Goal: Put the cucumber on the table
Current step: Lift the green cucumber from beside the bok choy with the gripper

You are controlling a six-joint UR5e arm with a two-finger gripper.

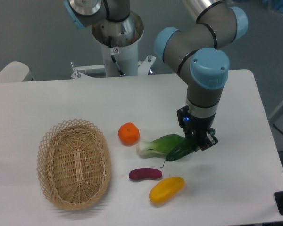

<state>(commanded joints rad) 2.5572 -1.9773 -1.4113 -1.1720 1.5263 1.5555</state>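
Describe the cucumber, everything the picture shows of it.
The cucumber is slim, dark green and glossy, with a thin stem tip pointing down-left. It hangs tilted above the leafy green vegetable, overlapping its right end in the view, well above the white table. The gripper sits at its right end, hiding that part; the fingers hold it clear of the table.

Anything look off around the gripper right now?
Only that the cucumber at the gripper is held in the air above the leafy green vegetable, partly overlapping it in the view. Nothing looks spilled or damaged.
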